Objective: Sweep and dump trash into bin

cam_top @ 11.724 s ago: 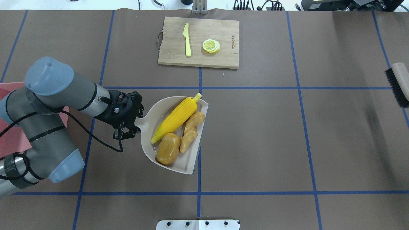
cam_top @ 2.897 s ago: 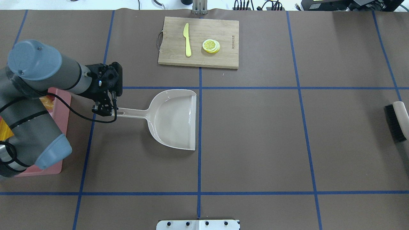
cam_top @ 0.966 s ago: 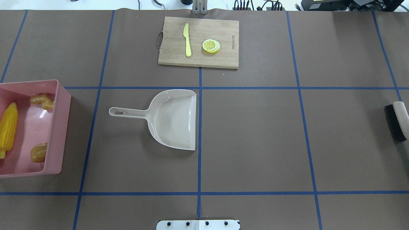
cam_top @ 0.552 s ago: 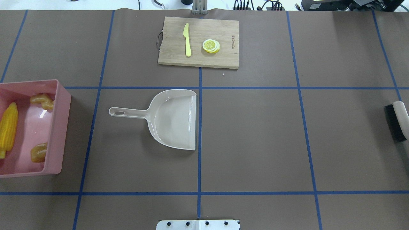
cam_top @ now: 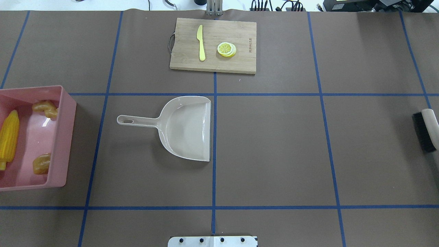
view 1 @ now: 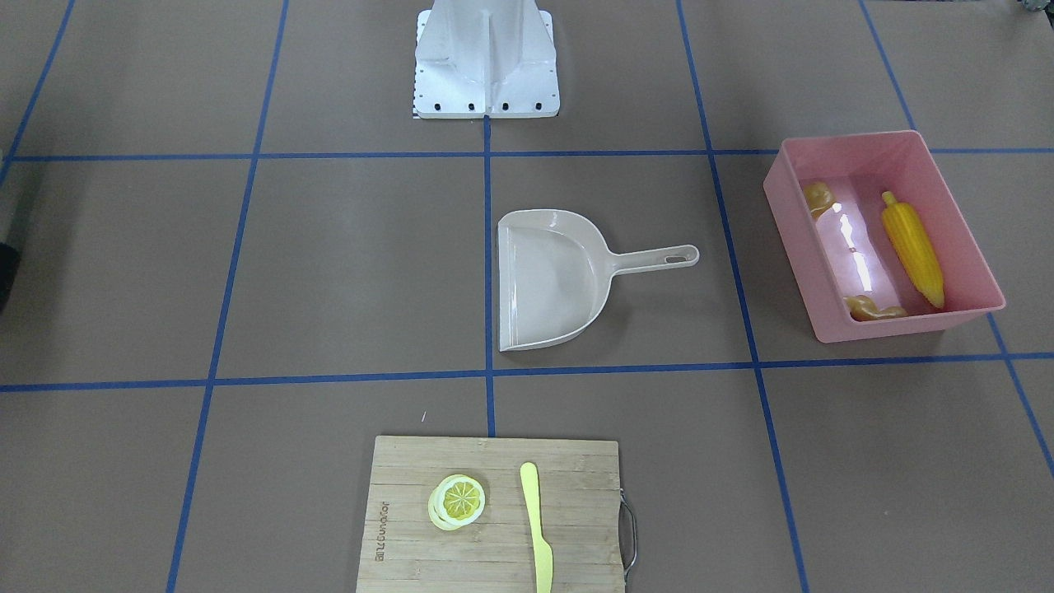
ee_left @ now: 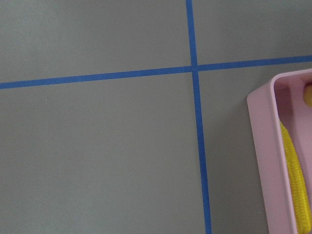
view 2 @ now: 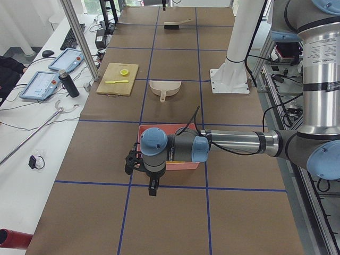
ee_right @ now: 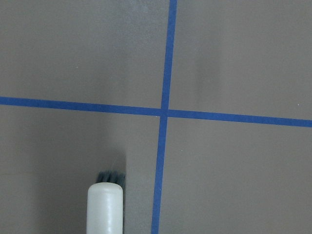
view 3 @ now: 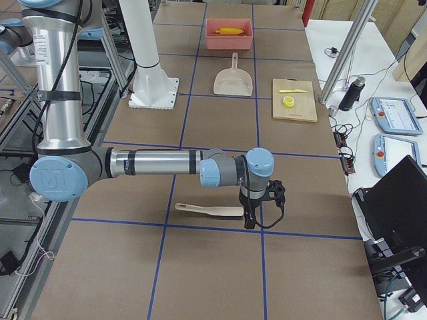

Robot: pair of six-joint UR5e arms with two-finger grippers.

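The pink bin (cam_top: 65, 137) stands at the table's left end. It holds the corn cob (cam_top: 9, 139), the ginger root (cam_top: 45, 107) and the potato (cam_top: 41, 164). The front-facing view shows the same: bin (view 1: 790, 222), corn (view 1: 912, 255), ginger (view 1: 874, 310), potato (view 1: 815, 198). The left wrist view shows the bin's rim (ee_left: 265, 161) and the corn (ee_left: 297, 180). My left gripper (view 2: 152, 188) hangs beside the bin's outer side. My right gripper (view 3: 248, 220) hangs next to the brush (view 3: 210, 211). I cannot tell whether either is open or shut.
The empty beige dustpan (cam_top: 187, 127) lies flat mid-table, handle toward the bin. A wooden cutting board (cam_top: 213, 45) at the far edge carries a plastic knife (cam_top: 201, 43) and a lemon slice (cam_top: 226, 49). The brush (cam_top: 425, 132) lies at the right end.
The loaded dustpan in my left gripper was emptied into the bin and set down mid-table. My left arm has left the overhead view. Nothing on the table has moved in the last second.
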